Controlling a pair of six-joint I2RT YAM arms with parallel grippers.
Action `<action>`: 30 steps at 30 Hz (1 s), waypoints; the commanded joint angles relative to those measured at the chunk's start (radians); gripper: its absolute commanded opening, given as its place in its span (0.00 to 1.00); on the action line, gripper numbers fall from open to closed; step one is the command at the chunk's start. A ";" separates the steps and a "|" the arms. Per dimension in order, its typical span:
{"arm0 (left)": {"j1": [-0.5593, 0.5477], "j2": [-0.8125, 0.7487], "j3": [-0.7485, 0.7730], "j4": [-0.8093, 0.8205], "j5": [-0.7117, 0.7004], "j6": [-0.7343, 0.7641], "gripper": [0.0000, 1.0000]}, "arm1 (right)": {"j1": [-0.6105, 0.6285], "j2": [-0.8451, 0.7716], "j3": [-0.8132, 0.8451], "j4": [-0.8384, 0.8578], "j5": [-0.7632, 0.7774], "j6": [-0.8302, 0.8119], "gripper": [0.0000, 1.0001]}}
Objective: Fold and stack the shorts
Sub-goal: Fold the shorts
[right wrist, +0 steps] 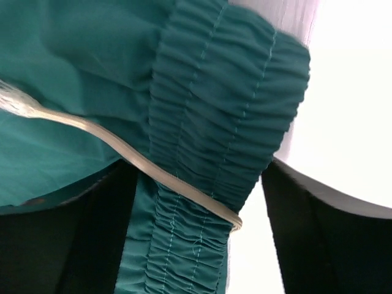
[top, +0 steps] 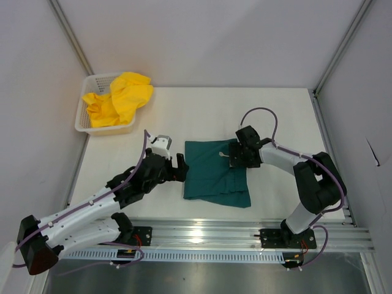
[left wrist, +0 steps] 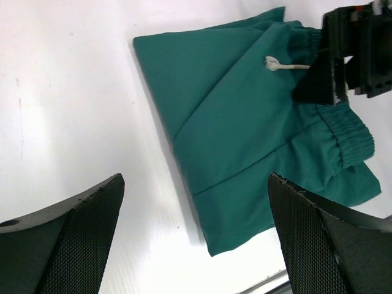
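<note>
The white flat surface (top: 275, 116) fills the middle of the top view. At its centre lies my dark teal-green cloth pair of shorts (top: 215, 173), folded into a rough rectangle, its gathered elastic waistband (right wrist: 220, 122) at the right edge and its white drawstring (left wrist: 283, 64) lying across the cloth near that edge.

In the upper left of the top view sits a white plastic mesh basket (top: 83, 117), and the bright yellow cloth shorts (top: 120, 98) are bunched inside it, spilling over its right rim, well apart from the teal pair.

My right gripper (top: 233, 156) is at the right edge of the teal shorts, over the waistband. In its wrist view the dark fingers (right wrist: 331, 239) stand apart on either side of the gathered elastic, with the cloth and drawstring between them; I cannot tell whether they are pinching the cloth.

My left gripper (top: 182, 166) sits just beside the left edge of the teal shorts, its mesh-padded fingers (left wrist: 79, 239) spread wide with nothing between them.
</note>
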 commanded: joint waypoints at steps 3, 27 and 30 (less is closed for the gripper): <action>0.066 -0.030 0.008 -0.004 0.037 -0.079 0.97 | -0.007 -0.025 0.080 -0.026 0.087 -0.050 0.89; 0.130 -0.029 -0.120 0.080 -0.010 -0.172 0.99 | 0.539 -0.605 -0.203 -0.228 0.357 1.384 0.88; 0.130 -0.053 -0.134 0.049 -0.055 -0.163 0.99 | 0.600 -0.565 -0.230 -0.202 0.368 1.518 0.88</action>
